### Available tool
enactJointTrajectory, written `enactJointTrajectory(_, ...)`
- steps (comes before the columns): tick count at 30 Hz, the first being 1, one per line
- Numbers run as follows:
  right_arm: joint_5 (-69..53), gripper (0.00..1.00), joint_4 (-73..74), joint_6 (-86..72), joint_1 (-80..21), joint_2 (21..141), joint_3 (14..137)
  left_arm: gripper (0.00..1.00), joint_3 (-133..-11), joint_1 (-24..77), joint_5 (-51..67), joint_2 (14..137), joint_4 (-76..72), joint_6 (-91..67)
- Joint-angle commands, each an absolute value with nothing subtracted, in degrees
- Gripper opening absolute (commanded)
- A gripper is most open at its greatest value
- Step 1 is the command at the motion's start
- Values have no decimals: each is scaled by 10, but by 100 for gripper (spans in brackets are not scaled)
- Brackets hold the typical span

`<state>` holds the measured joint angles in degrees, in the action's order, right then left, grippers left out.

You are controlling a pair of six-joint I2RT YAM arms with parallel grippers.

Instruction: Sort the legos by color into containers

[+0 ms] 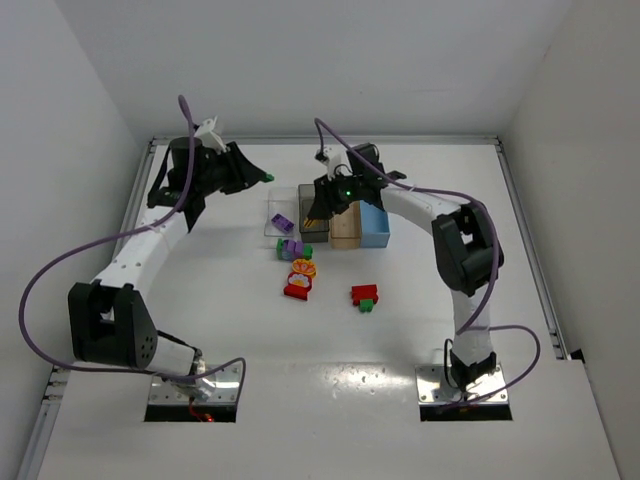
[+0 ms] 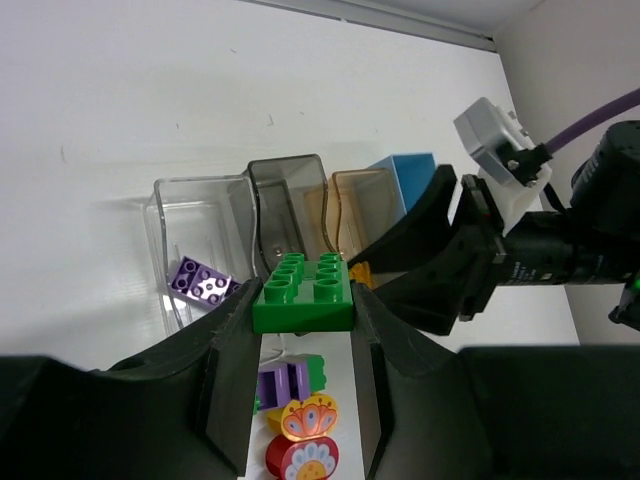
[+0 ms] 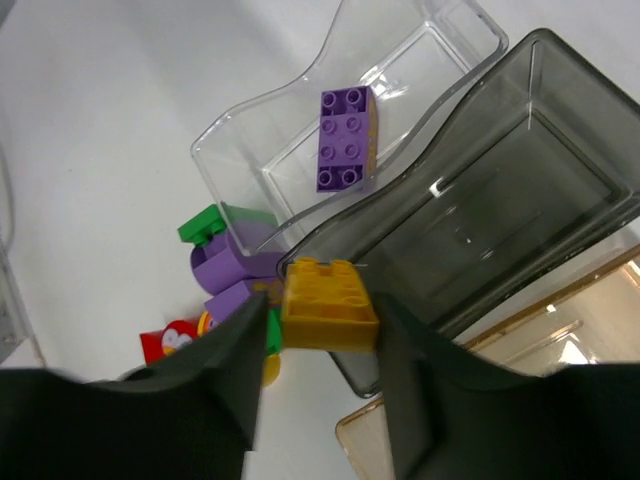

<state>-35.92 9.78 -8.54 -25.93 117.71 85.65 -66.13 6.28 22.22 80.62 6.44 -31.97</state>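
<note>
2 bricks are in hand. The left gripper (image 2: pixel 305 325) is clamped on a green brick (image 2: pixel 305 292), studs up, raised over the table (image 1: pixel 200 320) near the far left end of the bin row. The right gripper (image 3: pixel 325 338) pinches a yellow brick (image 3: pixel 328 305) just above the near end of the grey bin (image 3: pixel 560 130), beside the tan bin (image 3: pixel 560 415).

4 bins stand side by side: the clear bin (image 1: pixel 272 216), then grey, tan and the blue bin (image 1: pixel 376 228). Only 1 piece looks sorted, a purple brick (image 3: pixel 347 138) lying flat in the clear bin.

On the near side of the bins sit a purple-and-green cluster (image 1: pixel 292 249), a yellow-orange flower piece (image 1: pixel 303 267) and a red piece (image 1: pixel 298 289). Off to the right, a red brick (image 1: pixel 364 292) has a small green brick (image 1: pixel 367 306) touching it. By that count the job is in its early stage: 2 bricks are held but not dropped, and at least 5 are loose.

Only the top camera takes in the red brick and its green neighbour. The right wrist camera looks down into the grey bin, which is bare inside. The left wrist camera shows the green brick plainly, whereas from above it is a mere speck at the fingertips and the yellow brick is just a sliver. Whether the tan and blue bins hold anything cannot be told for certain.
</note>
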Motion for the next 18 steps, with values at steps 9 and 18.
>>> enactJointTrajectory(9, -266, 90, 69, -105, -258, 1087, 872, 0, -661, 83, 315, 838, -16, -349)
enactJointTrajectory(18, -129, 91, 143, -86, -109, 811, 707, 0, -790, 249, 318, 974, 5, -298)
